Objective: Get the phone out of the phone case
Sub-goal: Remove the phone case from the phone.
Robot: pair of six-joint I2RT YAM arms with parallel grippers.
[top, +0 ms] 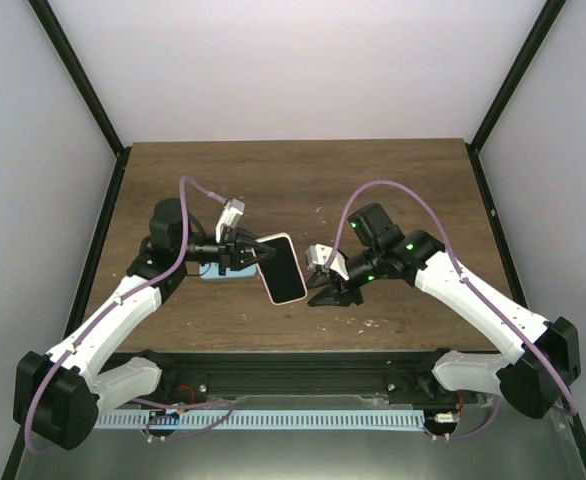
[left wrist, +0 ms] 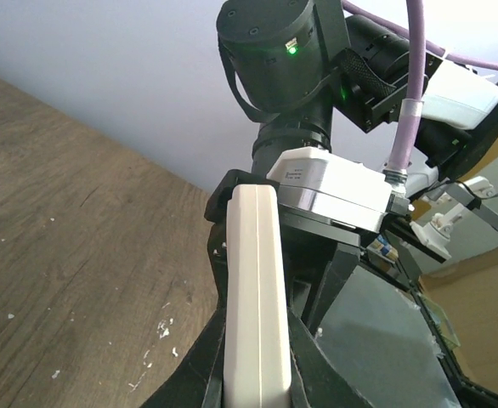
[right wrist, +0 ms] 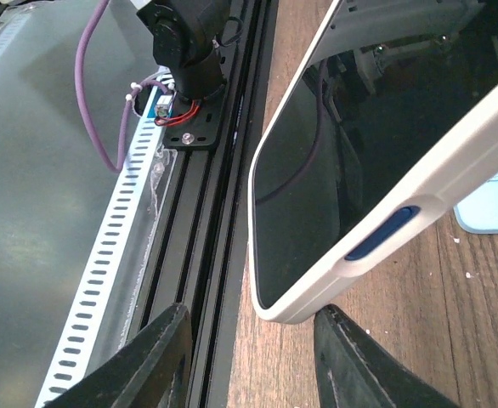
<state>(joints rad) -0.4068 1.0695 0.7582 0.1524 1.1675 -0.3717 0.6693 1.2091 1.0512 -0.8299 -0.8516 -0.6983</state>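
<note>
Two end effectors work on one thing: the phone case (right wrist: pixel 470 174), cream with a blue side button (right wrist: pixel 383 234), held up off the worktop (top: pixel 393 180) with the phone (right wrist: pixel 342 153) seated inside it, dark screen showing. The left end effector (top: pixel 248 256) is clamped narrow on the case's far-left end. The right end effector (top: pixel 325 280) sits just beside the case's opposite lower corner, jaws apart and gripping nothing. Judging from this, the step in hand is the approach for the peel: the phone is not yet out, and no lip of the case looks lifted. The next move seems to call for the right fingers (right wrist: pixel 160 357) to catch only the case's rim at that corner, not the glass, and bend it away while the left side holds firm; pinching case and phone together would achieve nothing. The right wrist view alone shows that the corner lies between the two open fingers without touching them, and that a light blue flat thing (right wrist: pixel 495 217) lies on the worktop beneath the case. The left wrist view alone shows the case edge-on, pinched from both sides. The overhead view shows both arms meeting at the case.
</note>
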